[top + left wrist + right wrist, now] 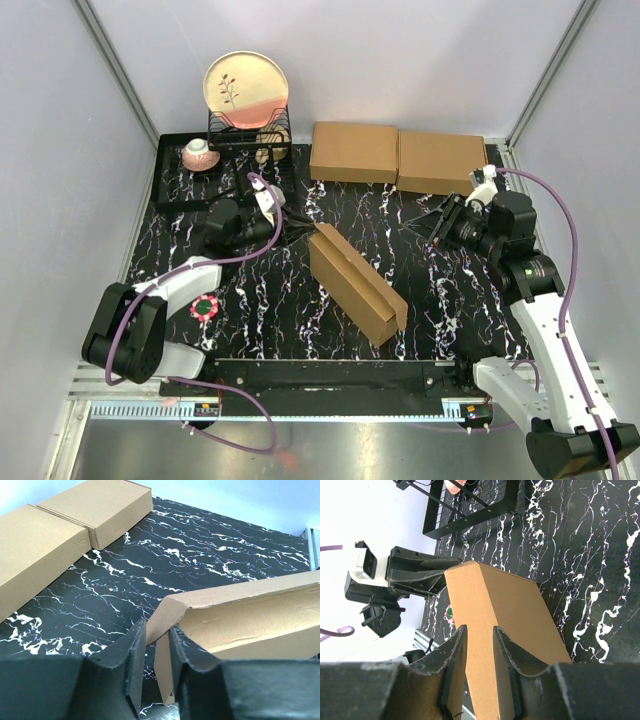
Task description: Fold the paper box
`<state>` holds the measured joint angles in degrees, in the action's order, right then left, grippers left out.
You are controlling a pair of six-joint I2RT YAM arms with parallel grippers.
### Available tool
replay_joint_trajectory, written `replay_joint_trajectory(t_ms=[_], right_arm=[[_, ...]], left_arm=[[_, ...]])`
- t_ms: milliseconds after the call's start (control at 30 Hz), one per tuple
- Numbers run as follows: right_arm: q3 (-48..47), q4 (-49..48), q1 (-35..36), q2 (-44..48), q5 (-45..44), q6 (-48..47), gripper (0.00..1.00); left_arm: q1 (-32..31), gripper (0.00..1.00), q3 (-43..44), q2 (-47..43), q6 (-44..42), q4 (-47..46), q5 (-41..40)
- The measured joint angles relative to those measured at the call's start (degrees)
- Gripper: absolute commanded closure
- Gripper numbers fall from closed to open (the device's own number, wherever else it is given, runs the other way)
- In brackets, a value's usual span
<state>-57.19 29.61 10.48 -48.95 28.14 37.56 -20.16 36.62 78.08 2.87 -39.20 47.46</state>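
The paper box (pixel 355 282) is a long, partly folded brown cardboard shape lying diagonally mid-table, its top flaps slightly agape. My left gripper (pixel 298 228) is at the box's far-left end. In the left wrist view a corner of an end flap (pixel 162 617) sits between that gripper's (pixel 156 630) fingers, which stand narrowly apart with a dark gap still showing beside the cardboard. My right gripper (pixel 440 222) hovers to the right of the box, clear of it. In the right wrist view that gripper (pixel 479 632) is open and empty, and the box (pixel 510 610) lies beyond it.
Two flat closed brown boxes (pixel 353 152) (pixel 441 162) lie side by side at the back. At the back left a black tray (pixel 170 185) carries a wire rack with a plate (pixel 246 90) and a pink cup (pixel 199 153). A red-green disc (pixel 204 307) lies near the left arm.
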Motion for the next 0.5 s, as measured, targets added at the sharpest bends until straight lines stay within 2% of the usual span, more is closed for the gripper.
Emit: replay_joint_trajectory(t_ms=[167,300,500], right_arm=[[-0.68,0.26,0.0,0.2,0.02,0.0,0.67],[-0.68,0.28,0.0,0.2,0.02,0.0,0.67],[-0.68,0.28,0.0,0.2,0.04,0.0,0.67]], left_arm=[[-0.02,0.72,0.0,0.13,-0.02,0.07,0.13],[-0.02,0.6,0.0,0.11,-0.46,0.13,0.13],[-0.02,0.58,0.02,0.7,-0.37,-0.9,-0.13]])
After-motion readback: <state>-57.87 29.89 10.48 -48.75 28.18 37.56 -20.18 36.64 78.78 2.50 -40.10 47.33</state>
